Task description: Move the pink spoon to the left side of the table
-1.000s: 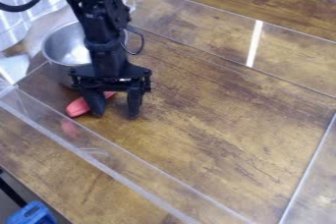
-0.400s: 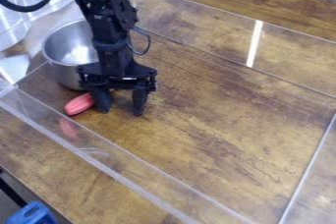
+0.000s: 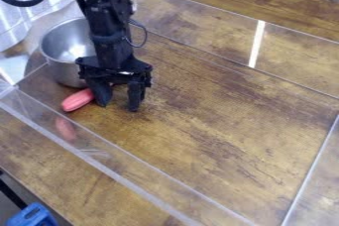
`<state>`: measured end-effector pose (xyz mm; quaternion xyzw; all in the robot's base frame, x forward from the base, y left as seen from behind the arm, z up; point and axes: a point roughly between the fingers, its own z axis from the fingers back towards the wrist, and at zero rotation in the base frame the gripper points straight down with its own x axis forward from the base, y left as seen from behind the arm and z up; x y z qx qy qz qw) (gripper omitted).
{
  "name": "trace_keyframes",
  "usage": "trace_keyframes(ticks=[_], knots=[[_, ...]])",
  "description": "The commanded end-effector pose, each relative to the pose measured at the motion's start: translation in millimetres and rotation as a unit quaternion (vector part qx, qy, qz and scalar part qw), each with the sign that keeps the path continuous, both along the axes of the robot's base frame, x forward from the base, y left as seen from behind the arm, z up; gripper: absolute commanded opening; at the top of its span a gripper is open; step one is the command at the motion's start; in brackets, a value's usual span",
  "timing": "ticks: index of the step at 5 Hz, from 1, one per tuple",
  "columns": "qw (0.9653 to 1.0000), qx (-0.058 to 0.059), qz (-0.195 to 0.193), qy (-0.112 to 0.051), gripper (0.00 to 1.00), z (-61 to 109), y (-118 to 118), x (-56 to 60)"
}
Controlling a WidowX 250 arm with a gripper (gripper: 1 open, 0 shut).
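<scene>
Since a second ago the tool has drifted slightly toward the steel pot; its fingers hang spread and empty just beside the pink spoon, lying on the desk by the pot. Light, rigid, probably slick; grip the thick handle

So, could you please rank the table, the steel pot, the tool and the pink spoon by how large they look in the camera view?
Largest to smallest:
1. table
2. steel pot, partly hidden behind the arm
3. tool, close to the pot in apparent size, so unsure
4. pink spoon, only its handle showing
</scene>
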<state>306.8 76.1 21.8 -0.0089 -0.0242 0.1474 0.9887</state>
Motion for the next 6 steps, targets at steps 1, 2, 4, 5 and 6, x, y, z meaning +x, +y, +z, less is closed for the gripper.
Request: trace_keyframes(ticks=[1,2,4,5,6], knots=[[0.9996,0.006,-0.017,-0.021,0.0,17.0,10.1,9.4],[0.9988,0.006,-0.043,-0.021,0.0,20.5,4.9,11.9],[0.9962,0.005,-0.084,-0.021,0.0,33.9,17.1,8.8],[0.9939,0.005,-0.108,-0.021,0.0,32.8,27.6,7.5],[0.9911,0.005,-0.131,-0.022,0.0,32.0,38.2,6.3]])
